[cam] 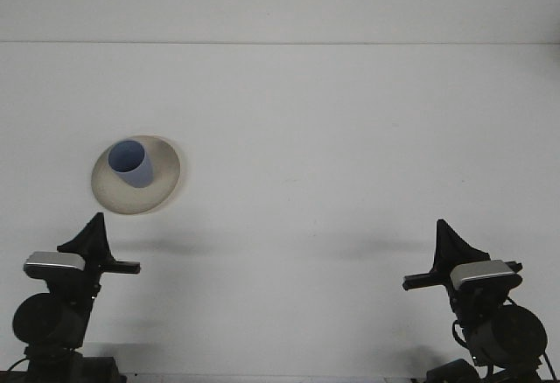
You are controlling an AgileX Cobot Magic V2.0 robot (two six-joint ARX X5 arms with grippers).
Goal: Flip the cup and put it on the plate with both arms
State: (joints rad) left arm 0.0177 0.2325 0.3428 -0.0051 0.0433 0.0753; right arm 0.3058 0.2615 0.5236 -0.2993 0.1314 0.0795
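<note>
Blue plastic cup (131, 163) stood mouth-up on the beige round plate (162, 186), ahead of the nearer left gripper (94, 234); right gripper (448, 241) sat well apart. Both grippers were closed.

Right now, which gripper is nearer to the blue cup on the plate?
Left. The left gripper sits just below the blue cup on the beige plate, slightly to its left. The right gripper is far across the table, toward the right.
</note>
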